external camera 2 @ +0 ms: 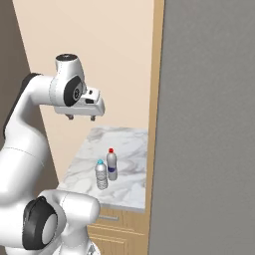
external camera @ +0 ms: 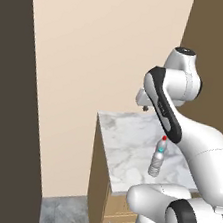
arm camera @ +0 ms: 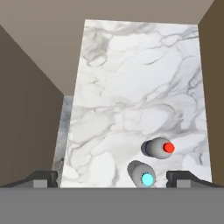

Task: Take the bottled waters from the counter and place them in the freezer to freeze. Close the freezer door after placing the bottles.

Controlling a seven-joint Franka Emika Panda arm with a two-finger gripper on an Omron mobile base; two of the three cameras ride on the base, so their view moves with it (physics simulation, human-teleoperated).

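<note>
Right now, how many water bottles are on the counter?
2. The teal-capped bottle and the red-capped bottle stand upright side by side on the marble counter, near its front edge, below the raised gripper.

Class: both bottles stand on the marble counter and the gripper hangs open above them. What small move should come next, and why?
Probably lower the open gripper over the teal-capped bottle: it stands upright beside the red-capped bottle on the counter, nearer the hand and not yet gripped.

Desk (external camera 2: 127, 144): white-grey veined marble over light wood fronts. One clear bottle (external camera 2: 101, 175) teal cap; other bottle (external camera 2: 112, 165) red cap, label seemingly dark blue. Wall (external camera: 103, 46) cream. My hand (external camera 2: 79, 118) white.
</note>
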